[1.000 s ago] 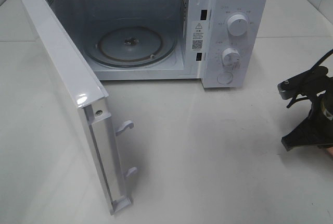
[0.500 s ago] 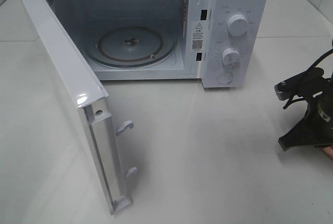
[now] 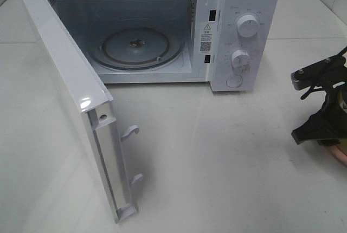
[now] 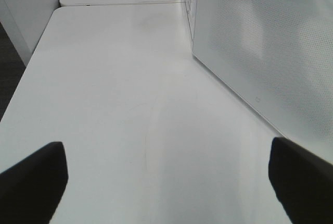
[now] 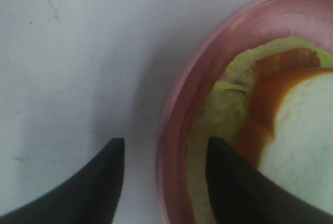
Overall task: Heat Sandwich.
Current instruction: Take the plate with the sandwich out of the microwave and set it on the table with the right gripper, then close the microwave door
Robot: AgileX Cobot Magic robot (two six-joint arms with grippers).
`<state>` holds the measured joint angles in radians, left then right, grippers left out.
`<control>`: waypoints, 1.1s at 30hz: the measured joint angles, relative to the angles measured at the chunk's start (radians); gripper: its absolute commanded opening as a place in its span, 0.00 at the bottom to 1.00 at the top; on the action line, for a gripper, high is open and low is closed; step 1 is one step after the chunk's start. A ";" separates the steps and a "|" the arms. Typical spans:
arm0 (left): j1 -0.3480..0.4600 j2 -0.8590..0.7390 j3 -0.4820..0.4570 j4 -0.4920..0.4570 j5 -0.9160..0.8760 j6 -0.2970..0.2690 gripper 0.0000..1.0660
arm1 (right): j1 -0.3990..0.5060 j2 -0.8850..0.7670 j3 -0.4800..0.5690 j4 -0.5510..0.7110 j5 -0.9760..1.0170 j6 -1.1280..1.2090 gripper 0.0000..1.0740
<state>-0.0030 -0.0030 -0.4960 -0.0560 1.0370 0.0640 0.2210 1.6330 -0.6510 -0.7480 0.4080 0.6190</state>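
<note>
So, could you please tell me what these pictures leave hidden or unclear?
- Sandwich: right wrist view, cut by the frame edge and partly covered by a gripper finger.
- Pink plate: exterior high view shows only a sliver at the frame edge, under the right gripper.
- Microwave dial markings: too small to read.

High camera looking down at open microwave (image 3: pixel 162 32), left wrist low beside its door, right wrist close above plate (image 5: pixel 208 78)

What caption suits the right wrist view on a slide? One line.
Right gripper straddles the pink plate rim, one finger outside on the table, one over the sandwich.
</note>
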 measured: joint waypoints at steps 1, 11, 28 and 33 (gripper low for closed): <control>0.000 0.000 0.000 0.000 0.000 0.000 0.95 | 0.000 0.000 0.000 0.000 0.000 0.000 0.54; 0.000 0.000 0.000 0.000 0.000 0.000 0.95 | 0.000 -0.164 0.000 0.265 0.096 -0.236 0.77; 0.000 0.000 0.000 0.000 0.000 0.000 0.95 | 0.000 -0.542 0.000 0.569 0.360 -0.448 0.74; 0.000 0.000 0.000 0.000 0.000 0.000 0.95 | 0.000 -0.659 0.000 0.629 0.442 -0.502 0.72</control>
<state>-0.0030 -0.0030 -0.4960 -0.0560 1.0370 0.0640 0.2210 0.9740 -0.6510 -0.1190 0.8500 0.1170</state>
